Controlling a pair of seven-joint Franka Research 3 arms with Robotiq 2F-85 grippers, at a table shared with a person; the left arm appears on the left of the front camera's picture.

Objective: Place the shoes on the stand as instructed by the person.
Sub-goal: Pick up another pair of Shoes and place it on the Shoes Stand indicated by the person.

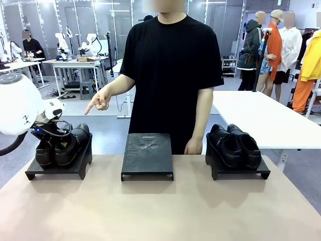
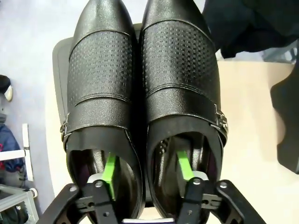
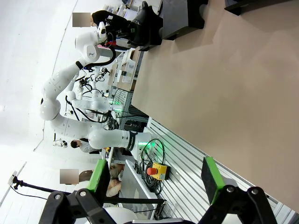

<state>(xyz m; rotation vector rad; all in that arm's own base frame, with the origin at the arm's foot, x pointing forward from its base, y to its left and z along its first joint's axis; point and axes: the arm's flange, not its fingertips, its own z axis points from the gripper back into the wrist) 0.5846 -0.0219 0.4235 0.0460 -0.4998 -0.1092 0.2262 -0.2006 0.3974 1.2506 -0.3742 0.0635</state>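
Look left: your left end effector [image 2: 147, 175] sits over the pair of shoes [image 1: 64, 145] on the left stand [image 1: 55, 169], 1 green pad inside each shoe's opening, jaws spread partway with the 2 inner walls between them; whether they press, you cannot tell. Your right end effector [image 3: 152, 179] is wide open, holding nothing, above the desk [image 1: 160, 211]. The second pair [image 1: 234, 145] rests on the right stand [image 1: 241, 173]. The middle stand [image 1: 147, 155] is bare. The person's hand [image 1: 100, 100] points toward the left.
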